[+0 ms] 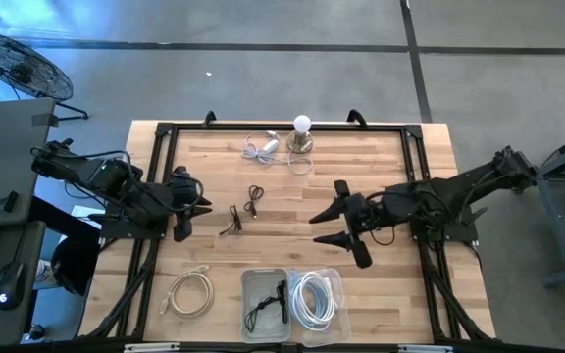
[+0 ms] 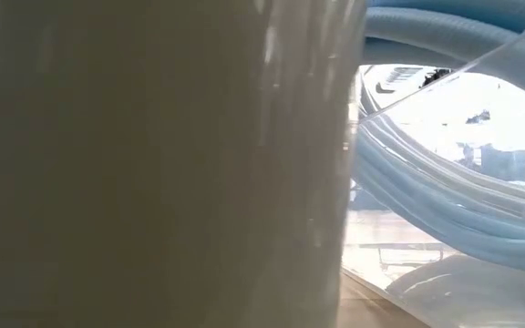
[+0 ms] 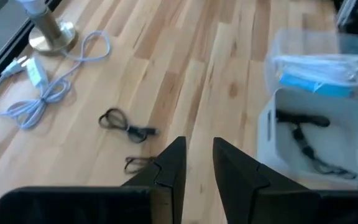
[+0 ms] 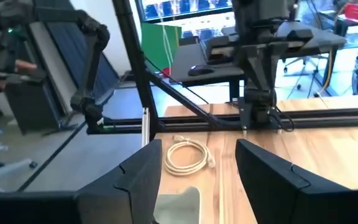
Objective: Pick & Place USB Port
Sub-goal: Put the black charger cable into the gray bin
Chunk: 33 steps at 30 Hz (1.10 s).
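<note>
Two small black cables lie loose on the wooden table, one [image 1: 253, 201] [image 3: 126, 123] beyond the other [image 1: 232, 222] [image 3: 138, 163]. A beige coiled cable [image 1: 192, 292] [image 4: 188, 155] rests flat near the table's near-left corner. My left gripper [image 1: 186, 203] [image 3: 197, 152] hovers at the table's left side, left of the black cables, open by a narrow gap. My right gripper [image 1: 333, 226] [image 4: 197, 165] hangs over the table's middle right, open wide, pointing toward the left arm [image 4: 257, 93]. Neither touches anything.
Two clear bins sit at the near edge: one [image 1: 265, 302] [image 3: 272, 134] holds a black cable, the other [image 1: 336, 279] [image 3: 278, 53] a white coil [image 2: 445, 200]. They block the low view. A small lamp [image 1: 302, 132] [image 3: 48, 31] with its white cord [image 1: 261, 148] stands at the far edge.
</note>
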{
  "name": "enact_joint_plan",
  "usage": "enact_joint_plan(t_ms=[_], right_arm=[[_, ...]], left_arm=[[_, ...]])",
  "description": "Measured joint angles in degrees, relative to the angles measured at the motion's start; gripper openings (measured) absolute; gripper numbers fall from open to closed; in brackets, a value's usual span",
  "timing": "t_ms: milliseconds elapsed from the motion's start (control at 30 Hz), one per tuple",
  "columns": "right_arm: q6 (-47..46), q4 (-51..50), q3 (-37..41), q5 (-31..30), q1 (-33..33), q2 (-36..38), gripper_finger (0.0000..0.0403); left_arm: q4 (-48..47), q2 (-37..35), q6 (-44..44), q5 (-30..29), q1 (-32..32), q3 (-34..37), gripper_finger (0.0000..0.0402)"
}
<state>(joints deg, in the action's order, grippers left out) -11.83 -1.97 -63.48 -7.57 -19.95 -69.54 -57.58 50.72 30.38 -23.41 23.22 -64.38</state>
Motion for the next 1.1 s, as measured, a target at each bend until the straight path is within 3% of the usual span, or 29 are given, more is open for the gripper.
enact_joint_plan(t_ms=[167,433,733,933,1100], right_arm=[[3.3,0.1,0.0,4.1,1.4,0.0,0.0197],[6.1,-1.5,0.0,9.2,2.0,0.1,0.0197],[12.3,-4.7,0.0,9.0,3.0,3.6,0.0197],[12.3,-5.8,0.0,6.4,3.3,6.6,0.0197],[11.9,-5.9,0.0,6.3,3.0,8.2,0.0197]], left_arm=[[-5.8,0.0,5.9,-1.1,-1.8,0.0,0.0118],[-6.0,2.4,7.7,-0.2,-7.2,0.0,0.0212],[-6.4,12.2,21.3,10.7,-15.3,0.1,0.0232],[-7.4,21.3,20.9,23.5,-19.7,0.1,0.0232],[-6.9,29.0,15.2,31.7,-23.7,0.1,0.0232]])
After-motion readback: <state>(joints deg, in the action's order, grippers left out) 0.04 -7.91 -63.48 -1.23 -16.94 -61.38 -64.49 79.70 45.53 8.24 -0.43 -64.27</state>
